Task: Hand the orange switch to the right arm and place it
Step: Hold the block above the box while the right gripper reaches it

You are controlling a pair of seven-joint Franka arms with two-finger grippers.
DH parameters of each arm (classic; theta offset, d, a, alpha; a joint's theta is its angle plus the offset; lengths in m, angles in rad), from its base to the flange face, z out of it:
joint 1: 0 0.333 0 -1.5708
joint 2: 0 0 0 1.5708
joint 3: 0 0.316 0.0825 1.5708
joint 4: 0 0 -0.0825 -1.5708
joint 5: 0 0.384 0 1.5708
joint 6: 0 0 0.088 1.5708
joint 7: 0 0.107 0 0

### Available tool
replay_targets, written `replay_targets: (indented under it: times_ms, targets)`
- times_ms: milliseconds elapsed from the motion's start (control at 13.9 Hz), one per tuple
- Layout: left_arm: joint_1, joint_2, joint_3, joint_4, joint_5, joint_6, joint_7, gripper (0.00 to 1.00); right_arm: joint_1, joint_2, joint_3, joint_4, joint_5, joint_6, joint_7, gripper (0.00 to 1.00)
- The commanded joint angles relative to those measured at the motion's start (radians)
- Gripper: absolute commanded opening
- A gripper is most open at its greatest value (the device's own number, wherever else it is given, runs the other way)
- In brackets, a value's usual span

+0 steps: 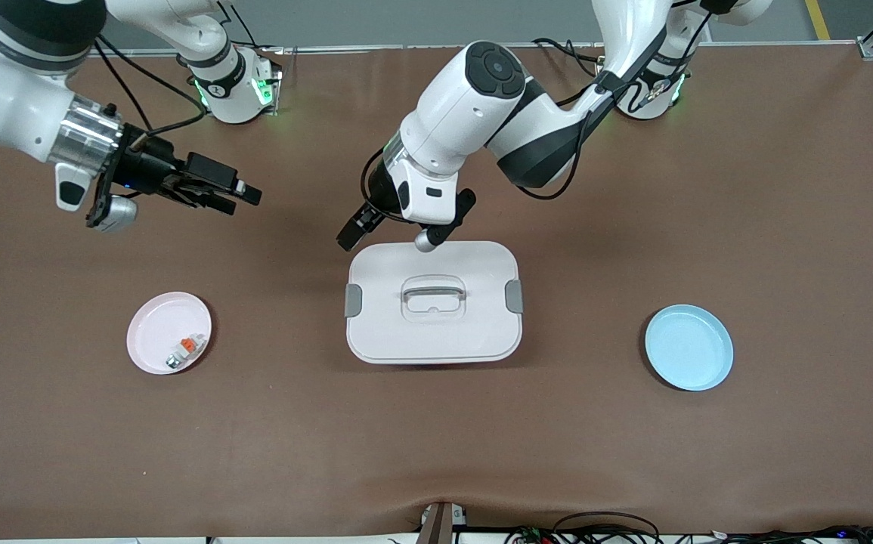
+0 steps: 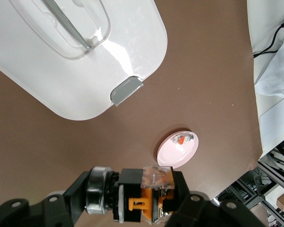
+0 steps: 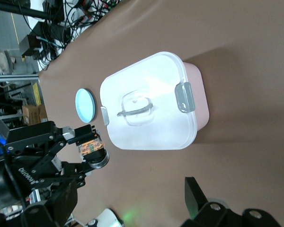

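Note:
My left gripper (image 1: 351,230) hangs above the edge of the white lidded box (image 1: 434,302) that lies toward the robots' bases. It is shut on the orange switch (image 2: 144,198), a black block with an orange band and a silver round cap. The right wrist view also shows the switch (image 3: 92,147), held in the left gripper (image 3: 83,142). My right gripper (image 1: 238,196) is open and empty, up in the air toward the right arm's end of the table, pointing toward the left gripper. Only one of its fingers (image 3: 195,194) shows in the right wrist view.
A pink plate (image 1: 150,332) holds a whitish-grey part with an orange tab (image 1: 185,348), nearer the front camera than the right gripper. A blue plate (image 1: 689,347) lies toward the left arm's end. The box stands mid-table with its handle and side latches shut.

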Motion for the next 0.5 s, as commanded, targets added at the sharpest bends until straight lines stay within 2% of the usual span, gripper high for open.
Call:
replay_targets:
  times_ms: [0,432]
  targets:
    - [-0.05,0.012,0.043,0.03,-0.01,-0.002,-0.013,0.0,0.059,-0.099,-0.009,-0.132,0.082,0.139,0.011,1.0]
    - [-0.08,0.015,0.07,0.03,-0.012,-0.005,-0.015,0.0,0.261,-0.198,-0.007,-0.304,0.214,0.507,0.012,1.0]
